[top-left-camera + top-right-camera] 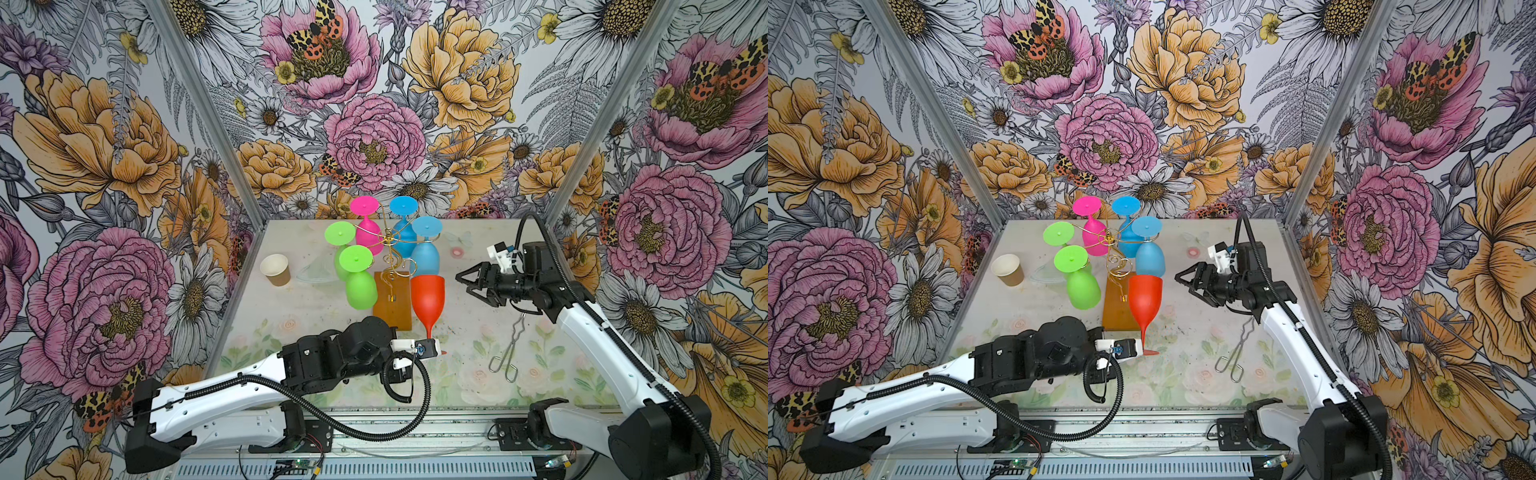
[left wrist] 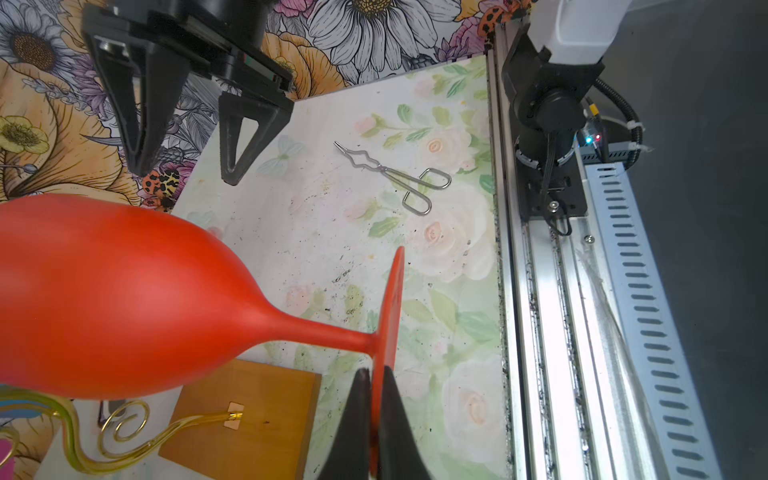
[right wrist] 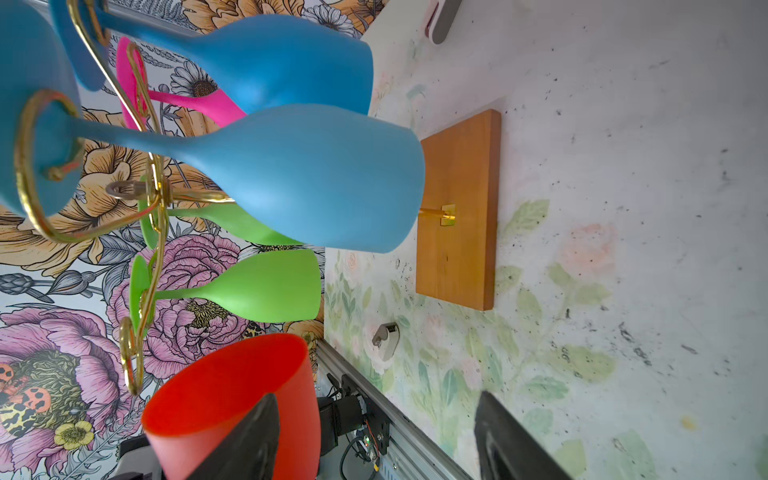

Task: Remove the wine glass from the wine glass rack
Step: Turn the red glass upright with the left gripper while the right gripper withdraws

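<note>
The left gripper (image 2: 376, 374) (nearest me) pinches the red wine glass (image 1: 428, 297) by its foot, off the wine glass rack (image 1: 392, 266), just beside its wooden base (image 1: 392, 309); right gripper (image 1: 463, 282) gapes wide nearby.

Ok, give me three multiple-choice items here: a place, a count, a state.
1. The tongs lie: A) on the table, right of the wine glass rack; B) on the rack's base; C) inside a glass.
2. How many blue glasses hang on the rack? A) one; B) two; C) four.
3. The left gripper is: A) open over the table; B) shut on nothing; C) shut on the red wine glass, at its foot.

A: they rest on bare tabletop. B: two blue bowls hang there. C: the foot sits pinched between its jaws.
</note>
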Robot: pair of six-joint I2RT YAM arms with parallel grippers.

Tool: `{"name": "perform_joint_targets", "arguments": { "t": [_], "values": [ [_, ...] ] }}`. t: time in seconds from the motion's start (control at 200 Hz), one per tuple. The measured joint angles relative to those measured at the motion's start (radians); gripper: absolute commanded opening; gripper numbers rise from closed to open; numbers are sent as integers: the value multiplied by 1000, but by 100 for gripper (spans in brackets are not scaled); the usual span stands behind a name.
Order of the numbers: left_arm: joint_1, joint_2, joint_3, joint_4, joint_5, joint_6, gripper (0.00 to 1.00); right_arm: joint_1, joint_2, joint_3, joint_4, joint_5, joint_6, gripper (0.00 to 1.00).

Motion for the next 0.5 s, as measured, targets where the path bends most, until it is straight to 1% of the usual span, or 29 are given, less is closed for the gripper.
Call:
{"name": "perform_joint_targets", "arguments": {
  "t": [0.235,0.375,0.495],
  "values": [
    [-78,31,-23,-13,-190,187,0,0,21,128,-111,-1,-61,69],
    [-100,38,-39,-19,-266,284,0,9,21,174,-160,-8,-87,67],
    [-102,40,-52,-20,-318,358,0,55,21,200,-206,-8,-110,64]
  ]
}}
